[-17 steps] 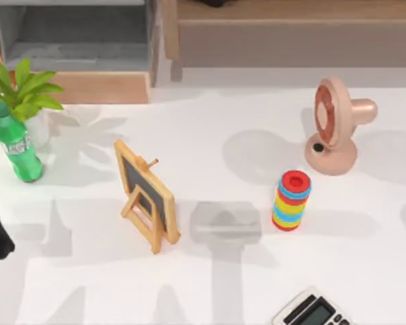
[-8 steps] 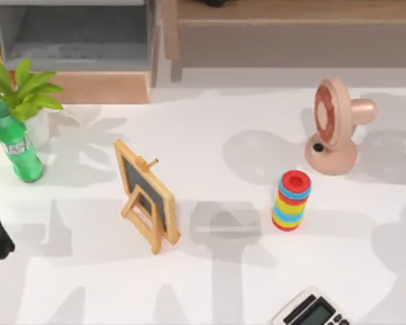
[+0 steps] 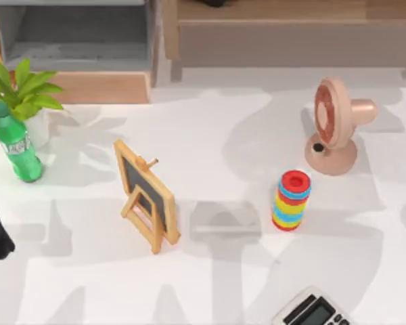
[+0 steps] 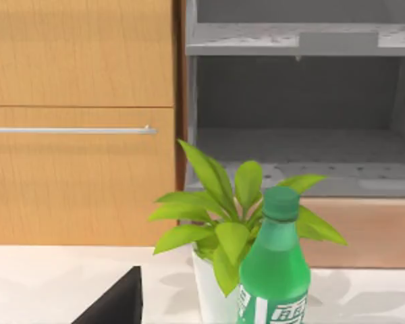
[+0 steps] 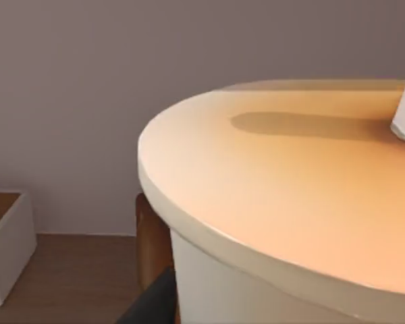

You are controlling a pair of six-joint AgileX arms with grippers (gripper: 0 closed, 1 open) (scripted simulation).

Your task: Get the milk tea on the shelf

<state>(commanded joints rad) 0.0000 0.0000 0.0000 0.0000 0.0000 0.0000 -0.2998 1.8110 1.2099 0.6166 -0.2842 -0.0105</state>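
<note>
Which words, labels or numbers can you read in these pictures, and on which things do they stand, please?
Bottle: white lettering on its green label, too blurred to read; cut off in the left wrist view.
Calculator: screen blank, key marks too small to read.
Chalkboard: no writing.
Fan, ring stack, shelf: no text.

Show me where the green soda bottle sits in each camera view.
Top view: green soda bottle stands at the table's left edge, beside the potted plant.
Left wrist view: bottle rises in front of the plant.
Right wrist view: not in it.
Shared landmark: the shelf behind both.
</note>
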